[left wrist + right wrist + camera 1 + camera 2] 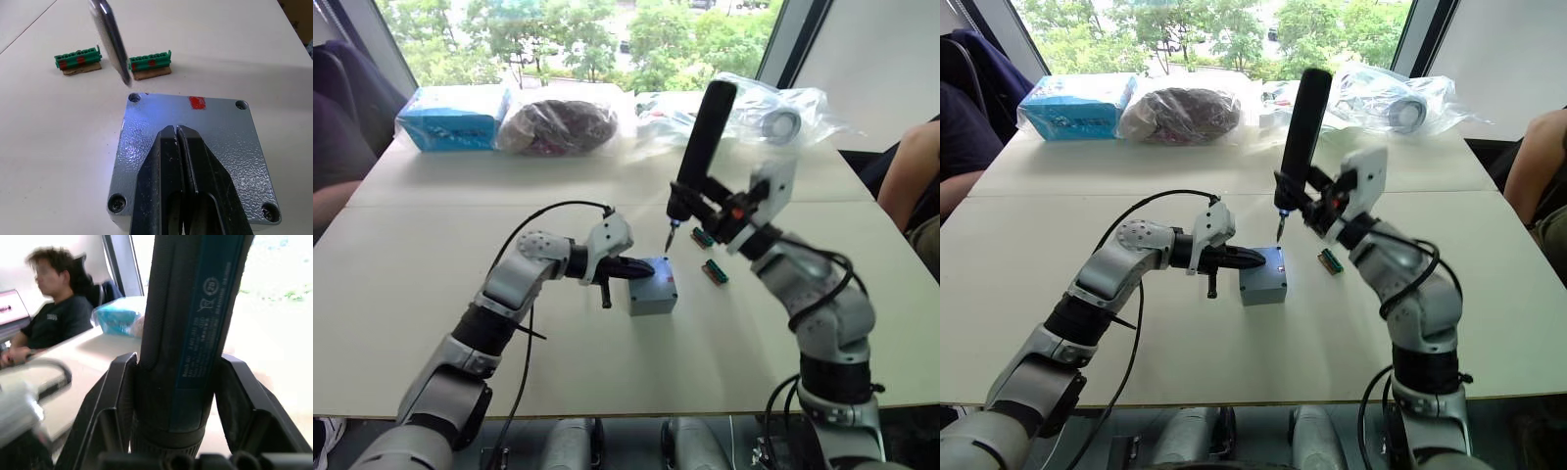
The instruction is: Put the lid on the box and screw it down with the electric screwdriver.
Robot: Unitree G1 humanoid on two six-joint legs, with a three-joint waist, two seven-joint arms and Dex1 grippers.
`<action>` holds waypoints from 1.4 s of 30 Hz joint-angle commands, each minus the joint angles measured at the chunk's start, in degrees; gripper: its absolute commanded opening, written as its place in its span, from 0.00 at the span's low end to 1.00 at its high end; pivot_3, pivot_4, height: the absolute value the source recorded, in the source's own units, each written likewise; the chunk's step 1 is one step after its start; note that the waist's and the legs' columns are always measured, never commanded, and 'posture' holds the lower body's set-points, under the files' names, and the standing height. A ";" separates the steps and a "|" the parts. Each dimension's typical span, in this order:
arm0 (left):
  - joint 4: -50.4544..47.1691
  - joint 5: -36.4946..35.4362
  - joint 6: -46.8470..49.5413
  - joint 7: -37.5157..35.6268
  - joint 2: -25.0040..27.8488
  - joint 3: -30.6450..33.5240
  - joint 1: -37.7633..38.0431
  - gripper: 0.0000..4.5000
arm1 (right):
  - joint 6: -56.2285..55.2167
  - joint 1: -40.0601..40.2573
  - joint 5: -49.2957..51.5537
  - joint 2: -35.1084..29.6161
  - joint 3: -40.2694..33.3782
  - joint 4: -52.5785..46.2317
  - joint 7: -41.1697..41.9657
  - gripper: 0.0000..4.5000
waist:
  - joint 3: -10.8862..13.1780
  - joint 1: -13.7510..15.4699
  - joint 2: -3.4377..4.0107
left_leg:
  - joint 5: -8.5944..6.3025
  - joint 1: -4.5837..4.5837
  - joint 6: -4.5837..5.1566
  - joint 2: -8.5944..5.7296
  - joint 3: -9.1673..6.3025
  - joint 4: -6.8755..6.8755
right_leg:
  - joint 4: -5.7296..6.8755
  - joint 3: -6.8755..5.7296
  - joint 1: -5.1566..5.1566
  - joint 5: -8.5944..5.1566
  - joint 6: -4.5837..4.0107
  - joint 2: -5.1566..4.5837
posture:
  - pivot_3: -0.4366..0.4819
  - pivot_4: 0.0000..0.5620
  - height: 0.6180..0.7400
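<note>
Resting near the middle of the white worktop [431, 323], the box [653, 286] carries the lid [195, 147] on top, with a red mark at one edge and screw holes visible at its four corners. The left gripper [177, 142] has its two black fingers pressed together, with nothing between them, and lies flat on the lid surface, its tips about mid-lid. The right gripper [171, 396] is clamped around the body of the electric screwdriver [697, 157], which stands nearly upright, bit downward. The metal bit sits just above one corner screw hole of the lid; a pale light falls on that corner. Contact between bit and hole cannot be confirmed. Two small green blocks [78, 59] lie on the worktop just beyond the box, side by side and apart from it. At the far edge of the worktop sit a blue package [452, 116] and clear plastic bags [773, 113]. A seated person [54, 308] is beside the worktop.
</note>
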 commanded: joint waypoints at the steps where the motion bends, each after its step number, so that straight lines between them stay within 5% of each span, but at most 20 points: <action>1: -1.62 -5.97 5.53 0.71 -1.82 5.13 -1.03 0.00 | 3.45 -9.52 10.69 -3.60 -11.13 2.54 -4.32 0.43 | 0.05 0.03 0.01 | 0.04 -0.05 -0.06 -0.03 0.00 0.00 | -0.01 -0.02 -0.04 0.01 0.01 -0.02 | 0.48 0.27 1.00; 6: -6.20 -12.77 12.35 0.94 -1.63 10.43 -3.76 0.00 | 19.01 -14.50 18.75 -12.07 -16.11 11.67 -11.40 0.43 | 0.10 -0.26 -0.04 | 0.04 -0.14 -0.04 -0.03 0.02 0.01 | -0.15 -0.11 -0.01 0.00 0.02 0.02 | 0.48 0.27 1.00; 11: -13.07 -12.55 12.18 -4.52 5.77 7.11 -2.25 0.00 | 38.08 -11.76 16.27 -27.80 -11.72 21.10 -9.31 0.43 | 0.27 -0.12 0.20 | -0.01 -0.17 0.05 -0.04 0.08 -0.02 | -0.18 -0.08 -0.04 0.00 0.01 0.03 | 0.48 0.27 1.00; 16: -16.90 -9.10 11.07 -8.45 12.17 1.85 -0.95 0.00 | 49.83 -10.60 13.97 -33.03 -9.05 30.08 -5.41 0.43 | 0.33 -0.36 0.26 | -0.06 -0.21 0.13 -0.04 0.12 -0.04 | -0.21 -0.04 -0.12 0.00 0.01 0.12 | 0.48 0.27 1.00; 34: -21.84 -9.98 12.32 -0.99 11.51 3.15 5.06 0.00 | 42.39 -12.22 -2.52 -37.15 15.60 43.86 12.28 0.43 | 0.49 -0.16 0.40 | -0.09 -0.34 0.20 -0.02 0.16 0.10 | -0.17 0.05 -0.27 0.01 0.07 0.38 | 0.48 0.27 1.00; 40: -21.03 -10.23 12.18 -0.84 12.20 3.33 4.52 0.00 | 39.55 -11.59 -6.63 -36.96 17.46 43.17 16.47 0.94 | 0.43 -0.12 0.27 | -0.10 -0.33 0.20 -0.02 0.14 0.21 | -0.17 0.05 -0.19 0.04 0.13 0.38 | 0.48 0.27 1.00; 42: -20.72 -10.31 12.68 -0.72 12.74 3.79 4.24 0.00 | 38.27 -10.90 -7.93 -37.38 17.59 41.95 17.29 0.99 | 0.43 -0.02 0.26 | -0.10 -0.33 0.20 -0.03 0.12 0.22 | -0.17 0.04 -0.17 0.05 0.14 0.38 | 0.48 0.27 1.00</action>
